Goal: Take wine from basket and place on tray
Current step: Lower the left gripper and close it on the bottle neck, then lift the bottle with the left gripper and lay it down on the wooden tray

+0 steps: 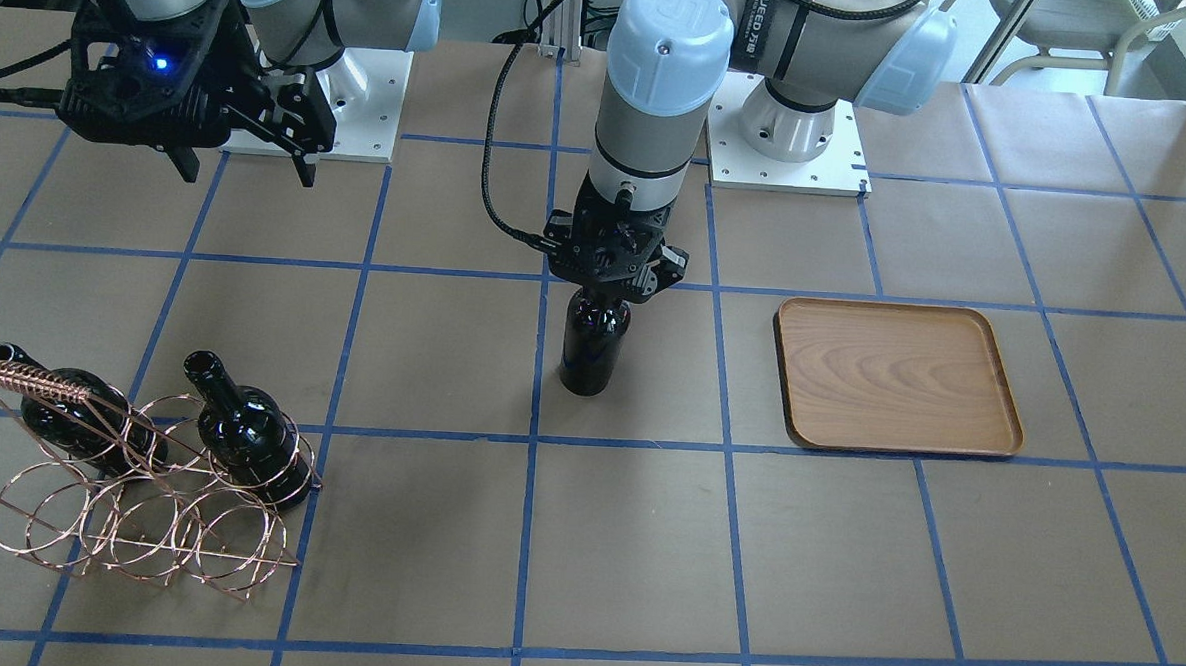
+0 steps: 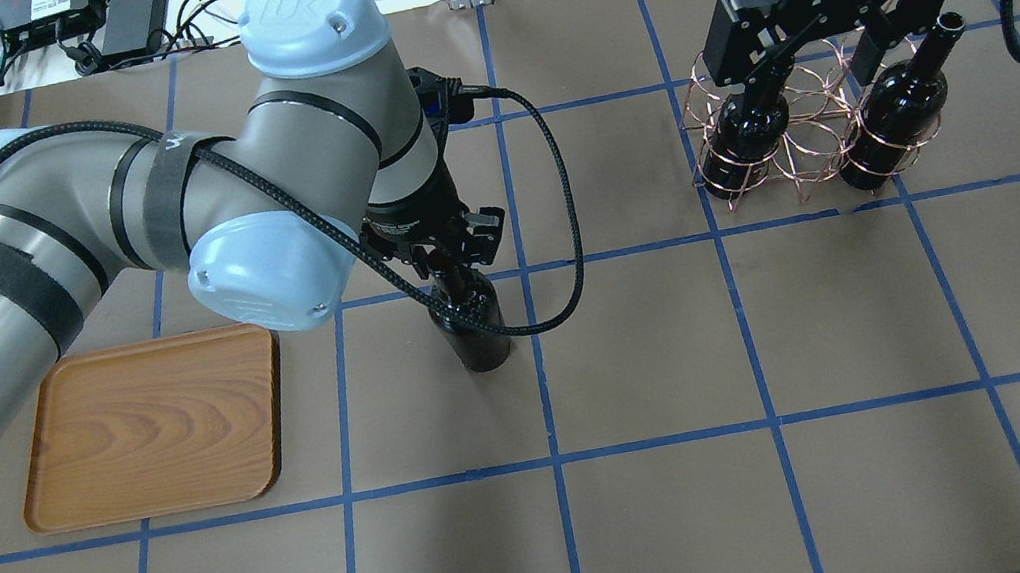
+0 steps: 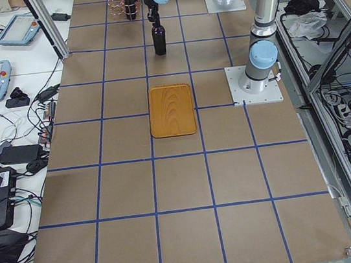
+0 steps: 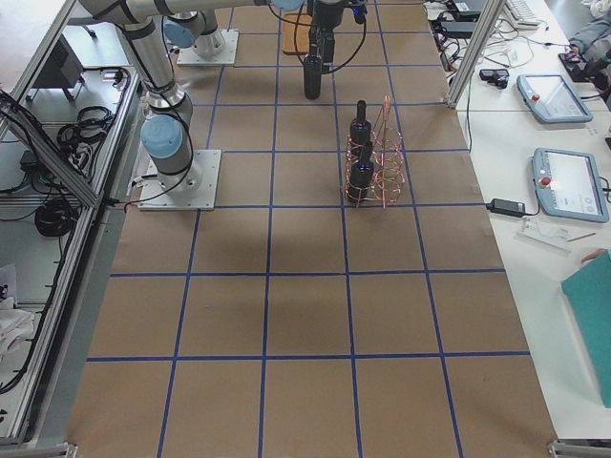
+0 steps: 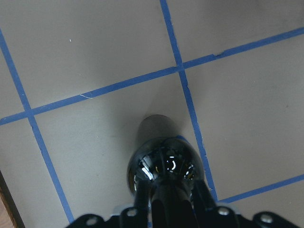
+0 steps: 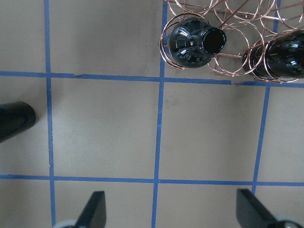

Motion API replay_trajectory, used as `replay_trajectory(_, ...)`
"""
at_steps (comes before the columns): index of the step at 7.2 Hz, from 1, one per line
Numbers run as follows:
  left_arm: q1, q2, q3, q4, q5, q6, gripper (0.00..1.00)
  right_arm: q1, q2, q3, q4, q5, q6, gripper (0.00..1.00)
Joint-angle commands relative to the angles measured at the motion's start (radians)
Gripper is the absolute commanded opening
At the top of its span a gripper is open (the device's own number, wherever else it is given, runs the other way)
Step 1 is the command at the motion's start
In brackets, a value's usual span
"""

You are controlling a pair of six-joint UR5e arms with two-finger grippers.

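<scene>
Above the table [image 1: 643, 555], left pincer [image 1: 607, 286] grips wine [image 1: 592, 353]

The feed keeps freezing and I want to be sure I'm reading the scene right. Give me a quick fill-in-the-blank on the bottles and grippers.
1. The left gripper is shut on a bottle that stands on the ___.
2. The basket holds ___ bottles.
3. The tray holds ___ bottles.
4. The right gripper is ___.

Missing words: table; two; no; open.
</scene>
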Motion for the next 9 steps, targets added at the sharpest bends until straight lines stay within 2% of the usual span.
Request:
replay_trajectory(1, 0.000, 0.000, 0.011, -0.020, 0.001, 0.000, 0.00, 0.000, 0.000, 0.000, 0.000, 0.000, 0.000, 0.96)
replay_trajectory(3, 0.009, 0.012, 0.024, -0.052, 0.016, 0.014, 0.00, -0.001, 0.000, 0.000, 0.001, -0.001, 0.000, 0.96)
replay_trajectory(4, 0.024, 0.026, 0.052, -0.105, 0.079, 0.061, 0.00, 0.000, 0.000, 0.000, 0.001, 0.000, 0.000, 0.96)
replay_trajectory(6, 0.145, 0.046, 0.097, -0.174, 0.087, 0.133, 0.00, 0.000, 0.000, 0.000, 0.002, 0.000, 0.000, 0.96)
replay_trajectory(9, 0.399, 0.118, 0.087, -0.242, 0.090, 0.442, 0.00, -0.001, 0.000, 0.002, 0.001, 0.000, 0.000, 0.96)
